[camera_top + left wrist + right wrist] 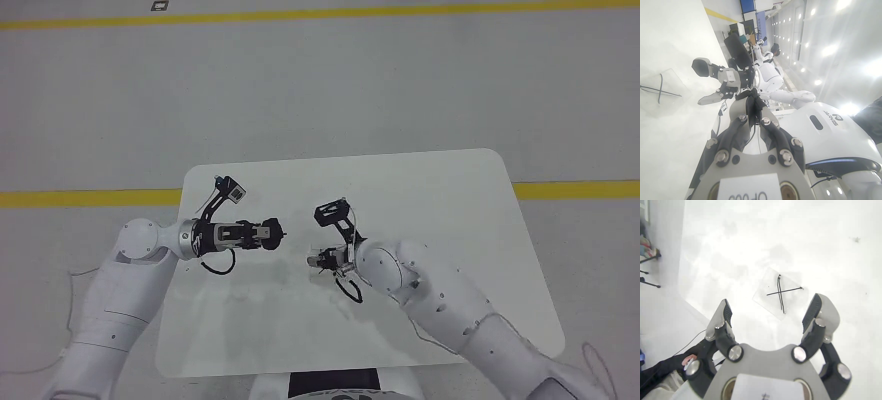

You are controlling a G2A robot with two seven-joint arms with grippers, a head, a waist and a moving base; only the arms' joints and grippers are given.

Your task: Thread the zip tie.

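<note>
**No zip tie lifted yet, threading not begun**

The fingers [814,308] of the right gripper [770,311] stand wide apart. They hold nothing and touch nothing, and they hang above the white worktop [810,247]. The fingers [738,108] of the left gripper [753,95] are pressed together at the tips. I see a black piece caught between them, wider than the fingers. The two grippers face each other over the middle of the worktop, near but not touching.

The thin black zip ties [780,292] lie crossed over each other on a clear square plastic sheet [791,298]. The sheet lies flat on the worktop, a little beyond the open right fingers and apart from both grippers. I cannot tell whether there are two ties or three.

In my judgement the task is at its very beginning. No tie is lifted, no tail is put through a head, and no loop is closed. All the work is left: to pick up one tie, hold it at both ends, and feed the tail through the head.
</note>
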